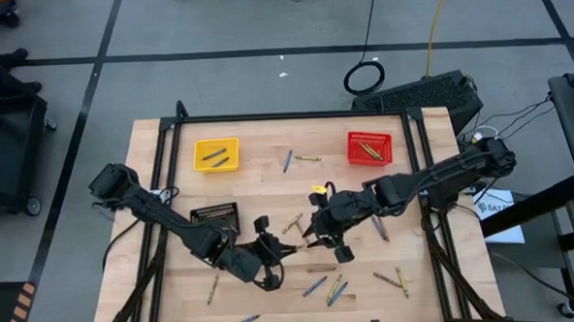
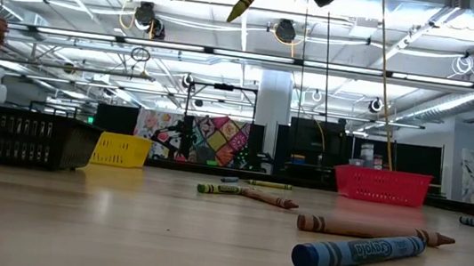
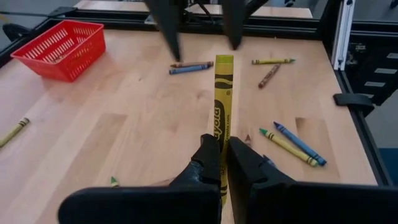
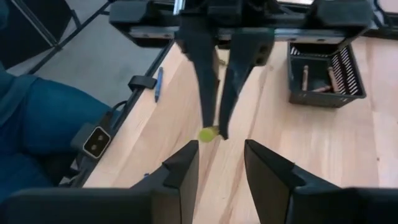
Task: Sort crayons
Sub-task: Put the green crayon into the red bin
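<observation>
A: Where's the crayon now?

B: The left gripper [image 3: 222, 163] pinches a yellow-green crayon [image 3: 222, 106] by one end, held off the table near the middle. Its free end points at the right gripper [image 4: 221, 165], whose fingers are spread and empty, facing it from about 3 o'clock.

A: How will it handle?

B: My guess is light and stiff, with a paper wrap that gives some friction. It's thin, though, and wax can snap or roll in the jaws, so a gentle squeeze on the free half, well clear of the left fingers [image 3: 208, 155], looks safest.

A: Which view helps most?

B: The left wrist view shows most of the crayon and the label; the right wrist view shows only its round tip between the left fingers. The high view alone gives the layout: yellow basket [image 1: 216, 153] at 11 o'clock, red basket [image 1: 369, 148] at 1 o'clock, black basket [image 1: 215, 218] at 9, with loose crayons [image 1: 324, 288] mostly toward 5 o'clock. The low view catches the crayon hanging high above the table [image 2: 118, 236], so it's clearly lifted.
</observation>
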Motion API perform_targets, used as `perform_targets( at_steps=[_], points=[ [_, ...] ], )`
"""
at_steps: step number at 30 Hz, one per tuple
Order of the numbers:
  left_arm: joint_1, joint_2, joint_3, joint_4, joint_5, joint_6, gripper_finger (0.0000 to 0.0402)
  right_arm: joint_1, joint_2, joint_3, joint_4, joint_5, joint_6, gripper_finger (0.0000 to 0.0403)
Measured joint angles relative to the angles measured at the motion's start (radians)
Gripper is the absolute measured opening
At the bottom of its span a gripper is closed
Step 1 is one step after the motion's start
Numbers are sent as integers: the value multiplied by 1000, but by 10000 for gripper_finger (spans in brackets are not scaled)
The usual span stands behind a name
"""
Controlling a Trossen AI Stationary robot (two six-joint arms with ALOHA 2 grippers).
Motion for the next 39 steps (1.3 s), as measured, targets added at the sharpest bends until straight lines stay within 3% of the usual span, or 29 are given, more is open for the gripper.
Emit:
perform_targets(
  at_steps=[8, 29, 33, 39],
  points=[
    [13, 0, 0, 37, 1, 56, 0, 14, 0, 0, 3, 57, 15, 116],
    [51, 0, 1, 133, 35, 127, 0, 15, 0, 0, 29, 58, -4, 115],
    [51, 0, 1, 134, 35, 130, 0, 15, 0, 0, 29, 58, -4, 95],
    [53, 0, 1, 137, 34, 131, 0, 15, 0, 0, 28, 58, -5, 32]
  ],
)
